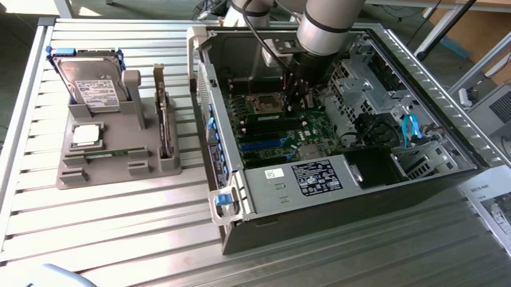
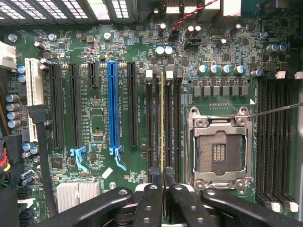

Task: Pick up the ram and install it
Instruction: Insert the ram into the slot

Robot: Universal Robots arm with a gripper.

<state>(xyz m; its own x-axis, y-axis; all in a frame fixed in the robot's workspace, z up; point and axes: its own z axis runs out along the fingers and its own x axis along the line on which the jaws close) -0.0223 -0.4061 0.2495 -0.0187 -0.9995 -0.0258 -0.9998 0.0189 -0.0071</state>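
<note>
The gripper [image 2: 163,190] is clamping the ram [image 2: 162,118], which is standing edge-on along the black slots [image 2: 176,118], just beside the socket [image 2: 220,151] on the board [image 2: 99,124].

I log: computer case [image 1: 319,230] open mid-table [image 1: 119,239]; grey fixture [image 1: 72,174] by the exterior view's left edge carries hard drive [image 1: 92,81], upright card [image 1: 164,122].

One open black computer case [image 1: 359,218] on one slatted metal worktop [image 1: 119,227]. Inside: one green motherboard [image 2: 94,123], one square silver processor socket [image 2: 220,151], one long blue slot [image 2: 112,104], one white slot [image 2: 32,82], one thin green ram stick [image 2: 163,118] between two black fingers [image 2: 150,203] of one pincer [image 2: 164,182]. One grey plastic stand [image 1: 104,164], one silver hard drive [image 1: 92,81], one upright expansion card [image 1: 164,125].
</note>
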